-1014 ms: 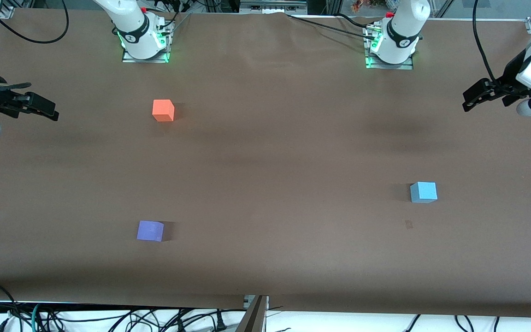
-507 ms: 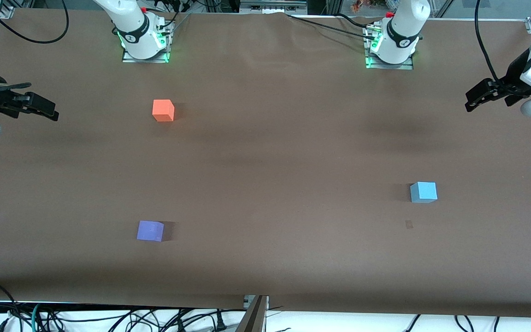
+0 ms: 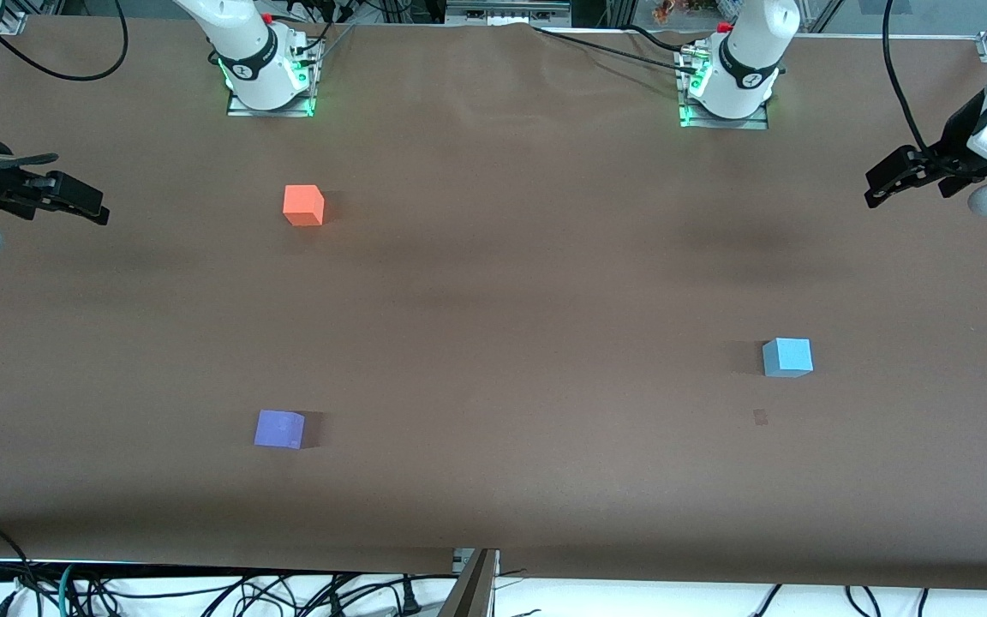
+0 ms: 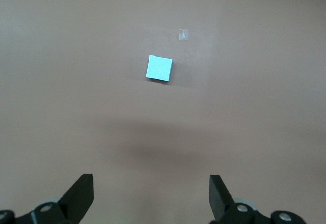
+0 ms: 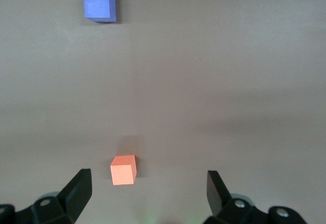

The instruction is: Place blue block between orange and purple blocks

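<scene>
Left tool (image 4: pixel 151 198) hangs wide open, high over the worktop (image 3: pixel 493 291) – not over the blue block (image 3: pixel 787 356). Right tool (image 5: pixel 147 196), also wide, waits.

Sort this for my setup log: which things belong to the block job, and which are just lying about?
Job:
- blue block, alone toward the left arm's end
- orange block
- purple block, nearer the camera than the orange block
- left hand, open
- right hand, open

Lying about:
- small pale mark on the table

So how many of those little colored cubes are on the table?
3. The orange block sits nearest the robots' bases, the purple block nearer the front camera, the blue block toward the left arm's end. None seems hidden.
</scene>
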Controlling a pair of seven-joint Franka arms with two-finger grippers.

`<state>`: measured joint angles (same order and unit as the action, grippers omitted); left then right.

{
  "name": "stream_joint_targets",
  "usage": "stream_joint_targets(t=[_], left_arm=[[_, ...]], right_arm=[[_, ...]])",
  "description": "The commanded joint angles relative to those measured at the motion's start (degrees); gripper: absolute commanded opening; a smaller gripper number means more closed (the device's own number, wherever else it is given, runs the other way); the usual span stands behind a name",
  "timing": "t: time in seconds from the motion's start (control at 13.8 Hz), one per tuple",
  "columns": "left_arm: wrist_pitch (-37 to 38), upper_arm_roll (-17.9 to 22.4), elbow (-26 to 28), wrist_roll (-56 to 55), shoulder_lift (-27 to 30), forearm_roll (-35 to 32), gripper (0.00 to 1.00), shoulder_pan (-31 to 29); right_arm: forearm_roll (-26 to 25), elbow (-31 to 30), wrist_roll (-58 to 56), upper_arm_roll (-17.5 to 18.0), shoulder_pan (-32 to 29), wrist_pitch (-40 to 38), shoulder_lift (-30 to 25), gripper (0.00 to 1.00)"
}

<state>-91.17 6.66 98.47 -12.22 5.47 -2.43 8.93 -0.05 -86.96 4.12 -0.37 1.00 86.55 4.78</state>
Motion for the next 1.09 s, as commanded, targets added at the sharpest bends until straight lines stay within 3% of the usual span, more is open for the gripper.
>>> stream_joint_targets(t=[0.0, 0.8, 1.01], left_arm=[[-0.14, -0.06, -0.91, 0.35, 0.07, 1.56, 1.00, -0.75], [-0.23, -0.15, -0.82, 0.27, -0.29, 1.56, 1.00, -0.75], [-3.11, -0.15, -0.29, 0.35, -5.36, 1.38, 1.00, -2.24]], right_arm=[[0.58, 1.18, -0.60, 0.29, -0.12, 0.11, 0.49, 1.00], [0.49, 1.27, -0.60, 0.29, -0.12, 0.29, 0.84, 1.00], [0.40, 1.97, -0.69, 0.29, -0.21, 0.81, 0.84, 1.00]])
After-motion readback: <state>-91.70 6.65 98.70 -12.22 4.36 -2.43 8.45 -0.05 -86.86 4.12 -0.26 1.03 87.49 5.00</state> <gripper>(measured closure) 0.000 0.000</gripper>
